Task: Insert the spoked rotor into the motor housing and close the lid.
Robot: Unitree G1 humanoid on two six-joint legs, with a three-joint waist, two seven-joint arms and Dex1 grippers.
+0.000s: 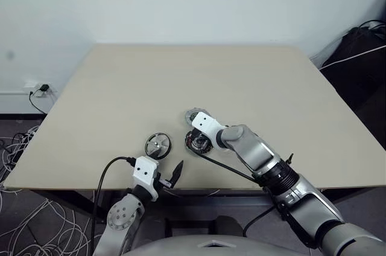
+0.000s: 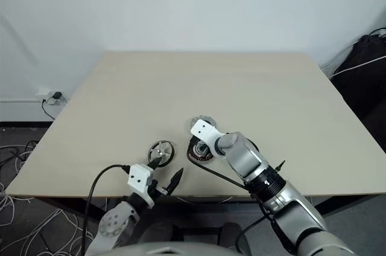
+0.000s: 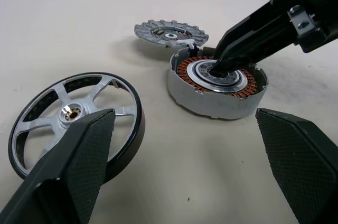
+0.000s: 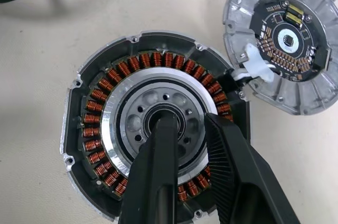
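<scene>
The spoked rotor (image 3: 71, 110), a shiny silver wheel with a dark rim, lies flat on the table near its front edge. To its right sits the motor housing (image 4: 105, 97), with copper windings around a silver centre. The grey lid (image 4: 285, 39) lies just behind it, inner side up, joined to it by a short white lead. My right gripper (image 4: 187, 121) points down into the housing's centre. One fingertip is in the bore, the other rests on the silver ring, and the jaws are nearly together on the hub rim. My left gripper (image 2: 166, 169) stands open just in front of the rotor (image 1: 158, 145).
The beige table (image 1: 181, 75) stretches far back and to both sides of the parts. Its front edge runs right under my left gripper. Loose cables (image 1: 24, 208) cover the floor at the left, and a black bag (image 1: 362, 51) lies off the back right corner.
</scene>
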